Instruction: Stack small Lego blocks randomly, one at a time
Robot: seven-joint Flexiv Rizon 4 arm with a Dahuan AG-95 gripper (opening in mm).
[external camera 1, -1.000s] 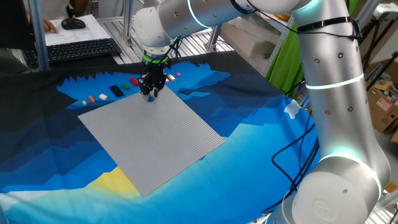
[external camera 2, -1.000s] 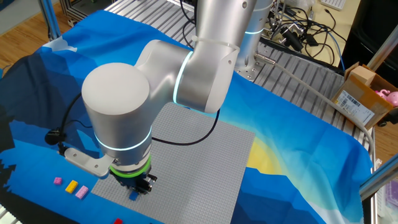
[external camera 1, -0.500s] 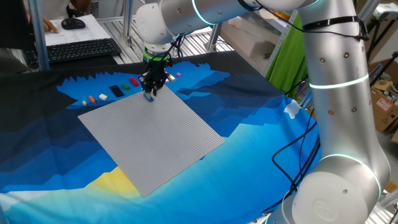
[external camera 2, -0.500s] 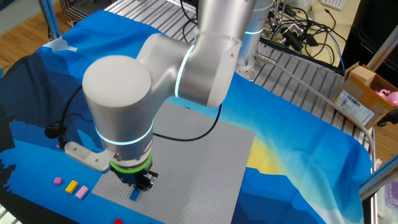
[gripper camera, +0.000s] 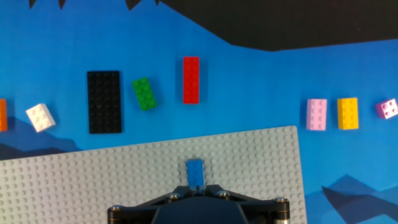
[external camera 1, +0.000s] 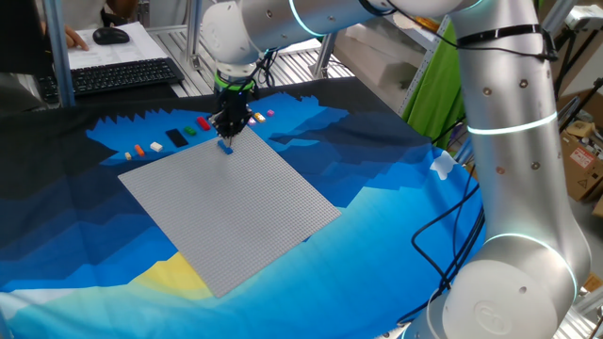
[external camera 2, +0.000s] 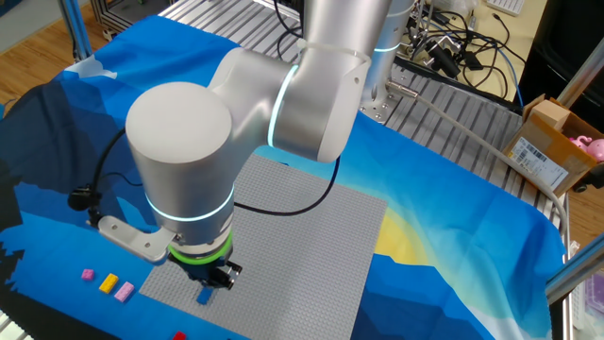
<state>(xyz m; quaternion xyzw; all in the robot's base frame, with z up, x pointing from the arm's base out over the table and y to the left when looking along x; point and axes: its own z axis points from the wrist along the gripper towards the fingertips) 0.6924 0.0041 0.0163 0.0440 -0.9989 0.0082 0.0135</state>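
Note:
A small blue brick (gripper camera: 195,170) sits on the grey baseplate (gripper camera: 93,180) near its far edge. It also shows in one fixed view (external camera 1: 226,145) and in the other fixed view (external camera 2: 203,296). My gripper (gripper camera: 198,186) hangs just above it, jaws slightly open and holding nothing, and it shows in both fixed views (external camera 1: 229,132) (external camera 2: 216,280). On the cloth beyond the plate lie an orange brick (gripper camera: 2,115), a white brick (gripper camera: 40,117), a green brick (gripper camera: 144,94), a red brick (gripper camera: 191,79), a pink brick (gripper camera: 316,114), a yellow brick (gripper camera: 347,113) and a purple brick (gripper camera: 387,109).
A flat black plate (gripper camera: 103,101) lies among the loose bricks. The baseplate (external camera 1: 236,207) lies on a blue cloth. A keyboard (external camera 1: 122,75) and a mouse (external camera 1: 110,36) sit on a desk behind. The robot's big elbow (external camera 2: 189,142) hides part of the plate.
The gripper has risen a little off the baseplate. The blue brick has stayed in place on the plate below it.

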